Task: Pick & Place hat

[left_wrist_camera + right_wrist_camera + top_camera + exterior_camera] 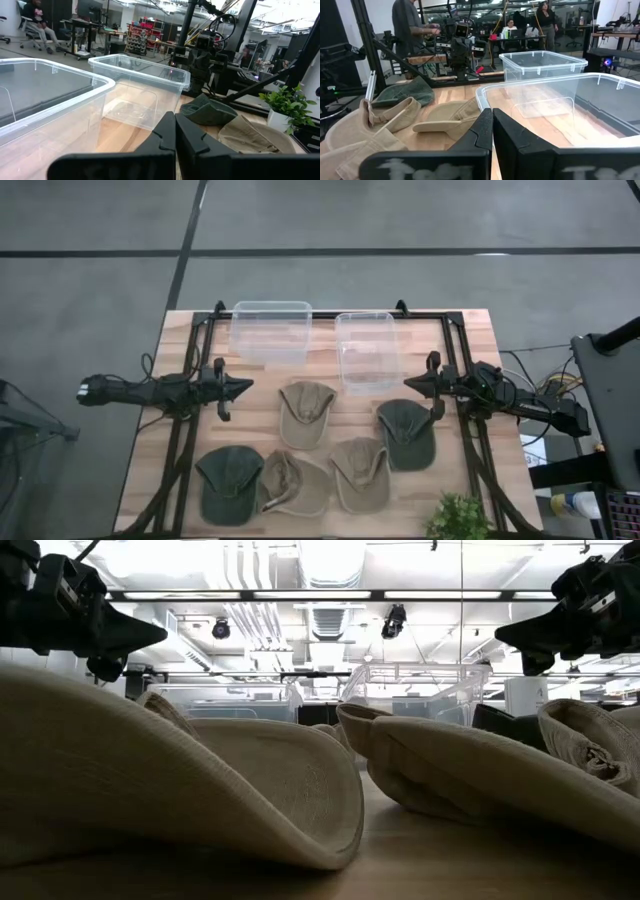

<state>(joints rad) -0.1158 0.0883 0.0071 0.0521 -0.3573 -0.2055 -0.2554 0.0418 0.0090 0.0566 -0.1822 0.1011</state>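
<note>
Five hats lie on the bench (150, 430) at lower centre: tan hat (305, 412) uppermost, apparently brim-down. Left gripper (243, 387) and right gripper (410, 383) hover mid-frame at left and right, jaws pressed together, empty.

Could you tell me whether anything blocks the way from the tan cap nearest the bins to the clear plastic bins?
Nothing visible does. The tan fabric cap lies on bare wood just in front of the two clear plastic bins, both empty and open-topped. Both shut pincers, left and right, hover at the sides.
</note>
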